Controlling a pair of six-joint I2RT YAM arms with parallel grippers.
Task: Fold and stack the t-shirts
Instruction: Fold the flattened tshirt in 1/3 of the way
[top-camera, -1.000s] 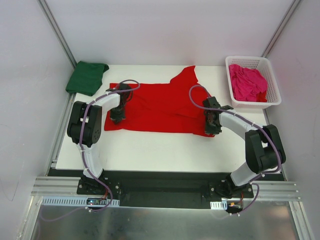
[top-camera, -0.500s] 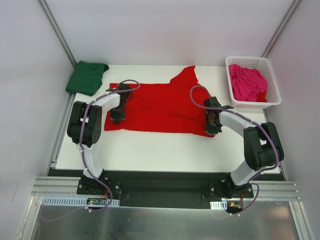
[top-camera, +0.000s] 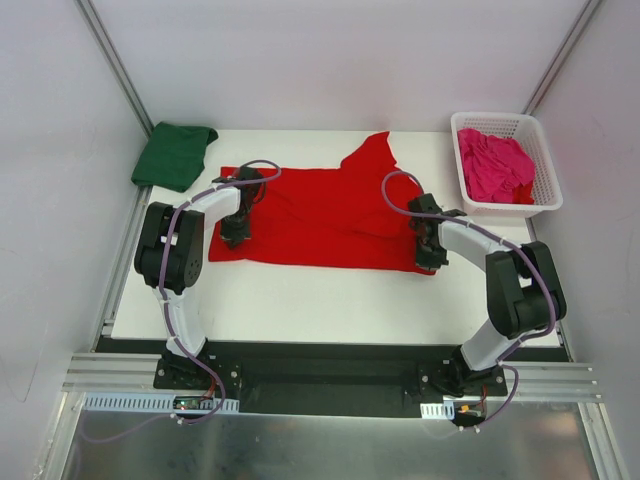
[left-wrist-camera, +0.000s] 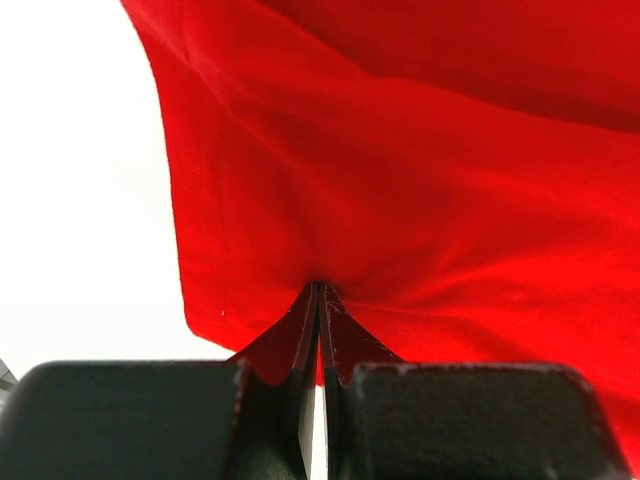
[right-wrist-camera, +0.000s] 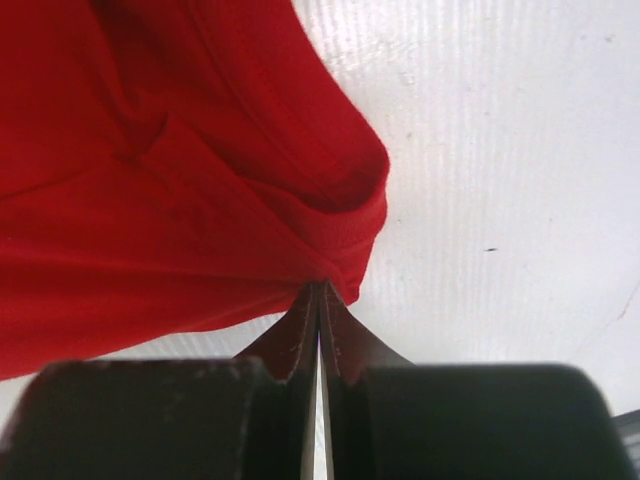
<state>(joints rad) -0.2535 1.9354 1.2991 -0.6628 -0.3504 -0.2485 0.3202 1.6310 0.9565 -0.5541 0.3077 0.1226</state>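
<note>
The green shirt (top-camera: 173, 155) lies far left. The left gripper (top-camera: 234, 238) pinches the red shirt (top-camera: 325, 215), spread mid-table, at its near-left edge. The right gripper (top-camera: 432, 262) has just clamped its near-right corner, so folding can probably begin. The pink shirt (top-camera: 495, 165) waits in the basket (top-camera: 546, 170).

Red t-shirt (top-camera: 325, 215): spread flat, near corners pinched by your left gripper (top-camera: 233, 240) and right gripper (top-camera: 430, 262). Green t-shirt (top-camera: 173, 153): folded, beyond your left. Pink t-shirt (top-camera: 495, 165): crumpled, beyond your right.

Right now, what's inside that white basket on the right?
A crumpled pink t-shirt lies in the basket. Some red cloth shows from under it, and most of the basket's floor is covered from view.
</note>
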